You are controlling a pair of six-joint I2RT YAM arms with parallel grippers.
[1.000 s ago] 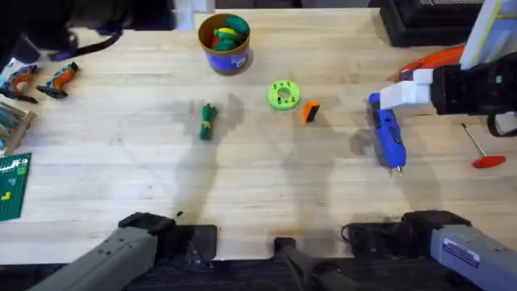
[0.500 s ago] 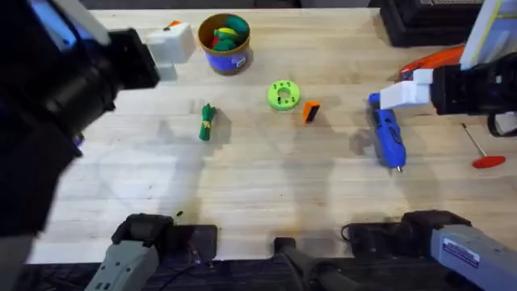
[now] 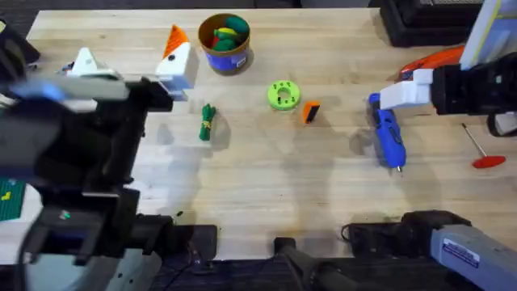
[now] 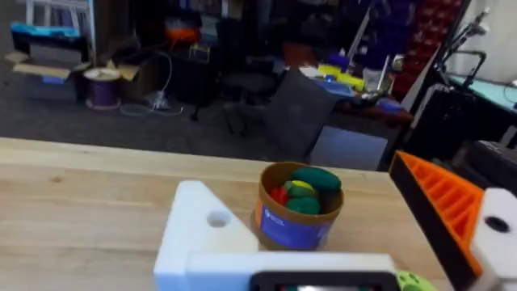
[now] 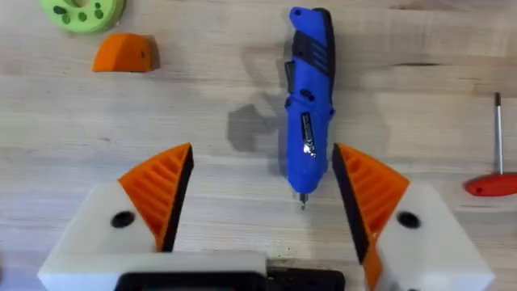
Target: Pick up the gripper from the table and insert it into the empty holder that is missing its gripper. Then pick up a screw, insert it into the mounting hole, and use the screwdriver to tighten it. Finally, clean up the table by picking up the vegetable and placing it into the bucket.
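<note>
The orange gripper (image 3: 311, 111) (image 5: 125, 53) lies on the table beside a lime-green disc (image 3: 283, 95). My left gripper (image 3: 129, 46) (image 4: 323, 242) is open and high near the bucket (image 3: 224, 42) (image 4: 299, 210). One of its fingers is the bare white holder (image 4: 202, 234) (image 3: 83, 61) with a hole; the other carries an orange pad (image 4: 440, 202). My right gripper (image 3: 404, 93) (image 5: 262, 194) hangs open over the blue screwdriver (image 3: 388, 137) (image 5: 309, 105), holding nothing. The dark-green vegetable (image 3: 208, 121) lies left of the disc. I cannot make out a screw.
A thin rod with a red handle (image 3: 482, 149) (image 5: 493, 184) lies at the right edge. Toy food fills the bucket. A green board (image 3: 12, 190) sits at the left edge, dark equipment (image 3: 420, 24) at the back right. The left arm (image 3: 73, 162) looms large over the left side.
The left arm has drawn back from the far edge toward the front. The right arm and the table's things have not moved.
</note>
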